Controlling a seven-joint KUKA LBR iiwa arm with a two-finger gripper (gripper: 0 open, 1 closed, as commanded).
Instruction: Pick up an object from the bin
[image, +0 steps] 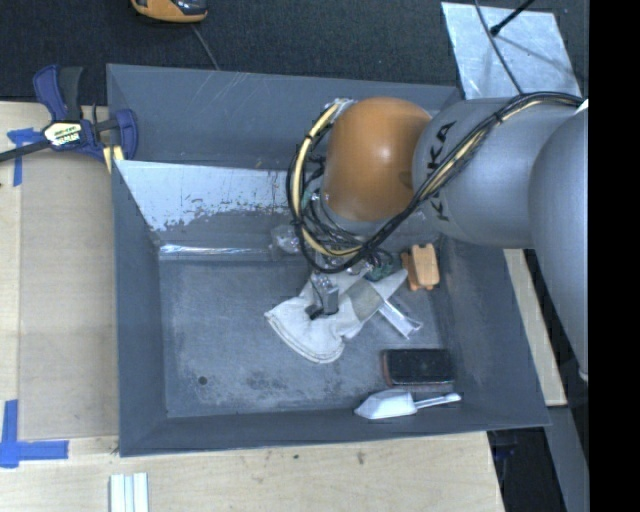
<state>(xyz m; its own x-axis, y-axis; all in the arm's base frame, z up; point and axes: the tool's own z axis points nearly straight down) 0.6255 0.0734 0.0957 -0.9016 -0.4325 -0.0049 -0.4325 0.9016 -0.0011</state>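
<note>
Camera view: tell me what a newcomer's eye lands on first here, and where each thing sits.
The big grey arm with its orange dome cover reaches over the bin from the upper right. Its pincer is down on a crumpled white cloth near the bin's middle. To the right of the cloth lie a small tan block, a flat black case and a white scoop-like piece by the near wall.

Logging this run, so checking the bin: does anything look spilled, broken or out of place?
Nothing looks spilled or broken. The gripper is low over a crumpled white cloth in the middle of the bin; a tan block, a black case and a white tool lie loose toward the view's right.
</note>
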